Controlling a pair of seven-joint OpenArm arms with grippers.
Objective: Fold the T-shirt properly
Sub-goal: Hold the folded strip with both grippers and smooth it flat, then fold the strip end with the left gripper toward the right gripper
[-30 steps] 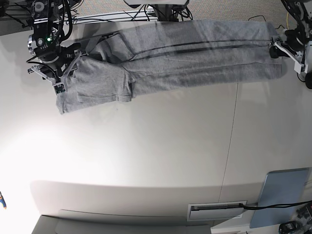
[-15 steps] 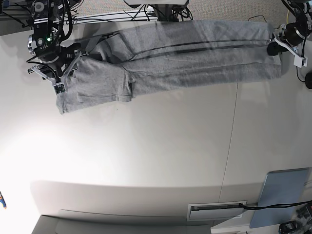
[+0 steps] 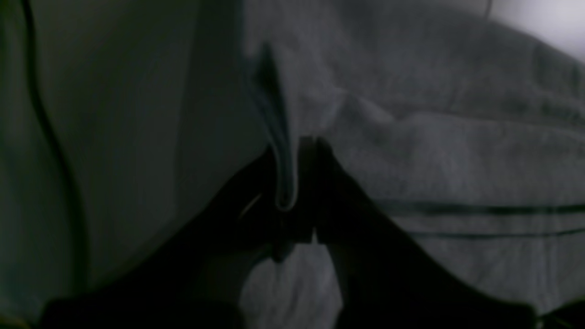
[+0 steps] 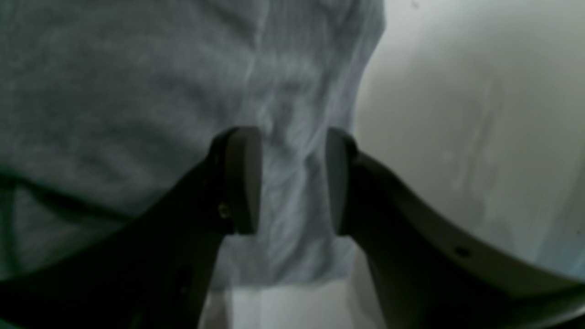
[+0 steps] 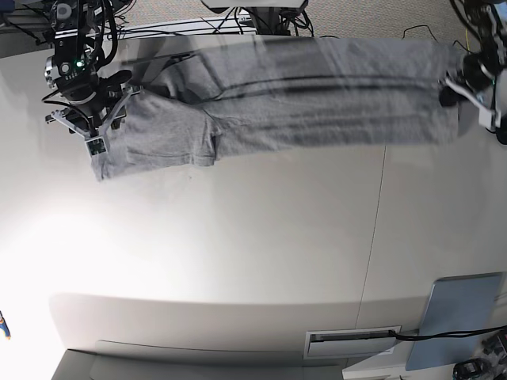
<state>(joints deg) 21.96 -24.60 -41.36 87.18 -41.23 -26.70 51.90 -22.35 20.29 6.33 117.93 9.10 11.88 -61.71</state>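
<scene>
Grey heather cotton fabric of the large short-sleeved T-shirt [image 5: 301,95] stretches in a long band across the far part of the white tabletop [image 5: 253,253], running from one arm to the other in the base view. The middle of the band looks blurred there, and dark straight lines run along its length. At the base view's left end the cloth is doubled into a thicker, squarer patch with a lower corner hanging toward the near side; at the right end the band finishes in a short edge right at the arm.

The left gripper [image 3: 292,183], a dark two-fingered clamp, is clenched on a thin fold of the T-shirt's edge: in the left wrist view a narrow hem stands up between the two dark fingers, which sit almost together around it. Beyond the fingers the cloth rises in soft ridges, with two dark parallel lines crossing it on the right side.

The right gripper [image 4: 292,180] stands apart, its two grey pads separated by a clear gap. In the right wrist view wrinkled grey fabric shows through that gap, but whether the pads touch it I cannot tell; the cloth's edge ends just past the right-hand finger, with bare white surface beside it.

A flat grey-blue rectangular panel [image 5: 459,317] lies at the near right corner of the tabletop, well apart from the garment.
</scene>
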